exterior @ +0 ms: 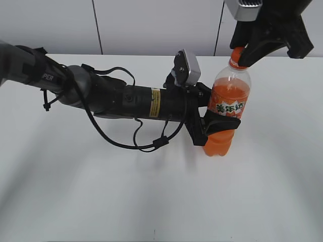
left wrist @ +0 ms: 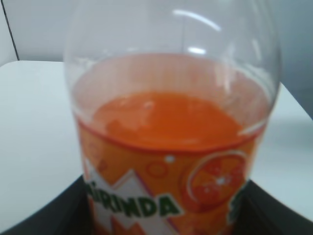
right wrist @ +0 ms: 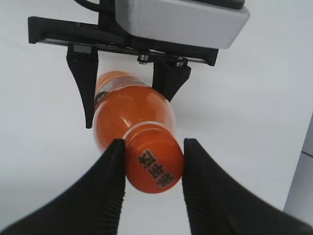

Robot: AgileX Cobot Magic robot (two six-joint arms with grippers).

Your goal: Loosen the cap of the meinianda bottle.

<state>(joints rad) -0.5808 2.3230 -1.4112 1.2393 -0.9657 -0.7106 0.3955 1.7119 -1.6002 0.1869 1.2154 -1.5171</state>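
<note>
The bottle (exterior: 228, 108) stands upright on the white counter (exterior: 101, 201), toward its far right side. My left gripper (exterior: 214, 123) comes in from the side and is clamped around the body at label height, one black finger (exterior: 222, 123) wrapping across the front. My right gripper (right wrist: 152, 169) reaches down from above, and its two ribbed pads (right wrist: 110, 191) sit closed against opposite sides of the cap (right wrist: 154, 169), so I judge I am at the twisting step. The chief risk is slip: the cap is small and the pads meet it only along narrow strips, so a turn with too little squeeze would spin the pads around it without loosening it. If my left hold is soft, the whole bottle could rotate with the cap. The clear upper wall looks thin, so too hard a clamp might dent it, and once the seal breaks the soda, which fills it past the label, could well up.
</note>
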